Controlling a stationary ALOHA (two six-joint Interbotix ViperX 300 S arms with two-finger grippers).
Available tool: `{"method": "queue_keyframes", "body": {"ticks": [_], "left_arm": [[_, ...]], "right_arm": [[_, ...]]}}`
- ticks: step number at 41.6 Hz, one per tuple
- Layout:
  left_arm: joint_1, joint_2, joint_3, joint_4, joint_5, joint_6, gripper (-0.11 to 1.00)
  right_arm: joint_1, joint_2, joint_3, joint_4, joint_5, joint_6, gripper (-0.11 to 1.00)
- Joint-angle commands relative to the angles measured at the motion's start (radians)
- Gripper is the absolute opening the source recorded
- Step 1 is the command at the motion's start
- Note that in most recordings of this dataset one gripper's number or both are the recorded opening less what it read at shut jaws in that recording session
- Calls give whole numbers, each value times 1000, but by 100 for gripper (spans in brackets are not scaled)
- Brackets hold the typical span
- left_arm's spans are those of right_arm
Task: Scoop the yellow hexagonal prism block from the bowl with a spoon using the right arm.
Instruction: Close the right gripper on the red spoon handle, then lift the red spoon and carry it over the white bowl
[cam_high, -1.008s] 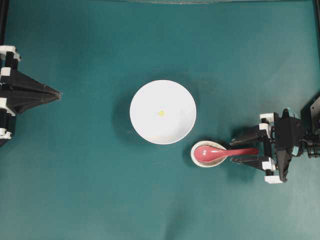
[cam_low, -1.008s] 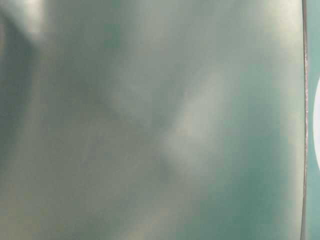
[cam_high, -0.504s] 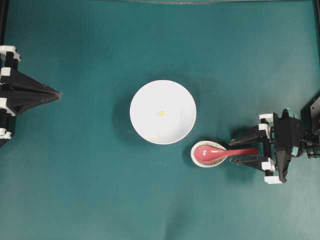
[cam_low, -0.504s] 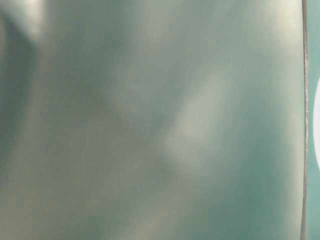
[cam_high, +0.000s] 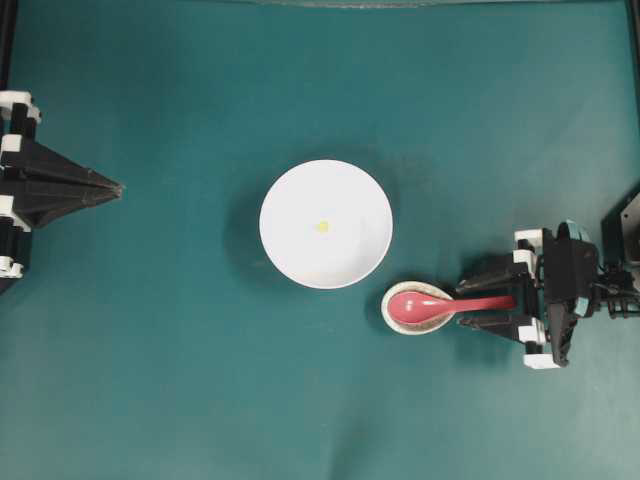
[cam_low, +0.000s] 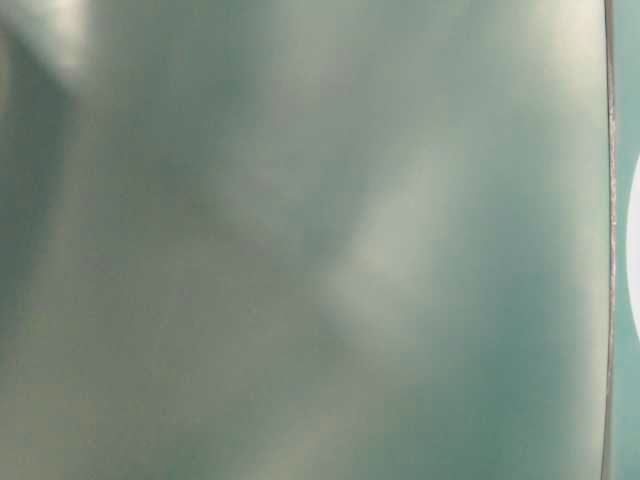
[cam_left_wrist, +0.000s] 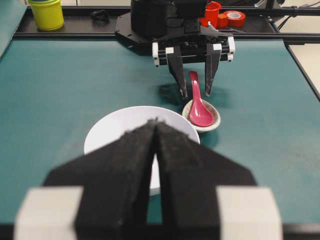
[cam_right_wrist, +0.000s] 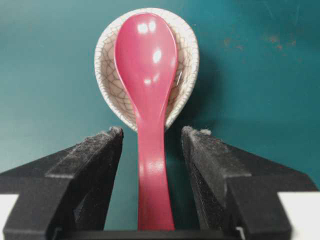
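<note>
Your right gripper (cam_right_wrist: 151, 137) stands spread wide with the handle of the spoon (cam_right_wrist: 148, 95) running straight up the gap between its two fingers (cam_right_wrist: 90, 165), and in the right wrist view a sliver of teal table (cam_high: 180, 380) shows on either side of the handle, so the pads are not pressing it and nothing is grasped. Just past the fingertips the spoon's scoop rests in a small crackle-glazed dish (cam_right_wrist: 107, 75), its red-pink oval filling most of that dish. From overhead you see the same thing: the right gripper (cam_high: 485, 302) straddles the handle end of the spoon (cam_high: 440, 303), with the small dish (cam_high: 395, 318) directly ahead of the tips. Beyond the dish, ahead of the gripper and off to one side, sits the white bowl (cam_high: 290, 250), its rim just beside the dish, though you cannot tell whether they touch. The yellow hexagonal prism block (cam_high: 322, 226) lies near the middle of the bowl's floor, well apart from your fingertips. Farthest from you, across the table, the left gripper (cam_left_wrist: 156, 125) points toward the bowl with its two fingers pressed together and nothing between them. The table-level view is a blur and adds nothing.
</note>
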Motion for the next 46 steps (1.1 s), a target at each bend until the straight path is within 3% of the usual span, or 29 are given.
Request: {"method": "queue_keyframes", "body": {"ticks": [1, 22, 27, 35, 46], "left_arm": [[0, 9, -14, 2, -6, 3, 1], [0, 8, -12, 2, -6, 3, 1], [0, 8, -14, 2, -6, 3, 1], [0, 8, -14, 2, -5, 3, 1], [0, 9, -12, 2, -5, 3, 1]], "right_arm": [[5, -9, -8, -2, -9, -2, 56], [5, -8, -5, -2, -9, -3, 54], [5, -9, -3, -3, -9, -6, 47], [5, -9, -2, -5, -9, -11, 25], [5, -26, 0, -26, -5, -11, 24]]}}
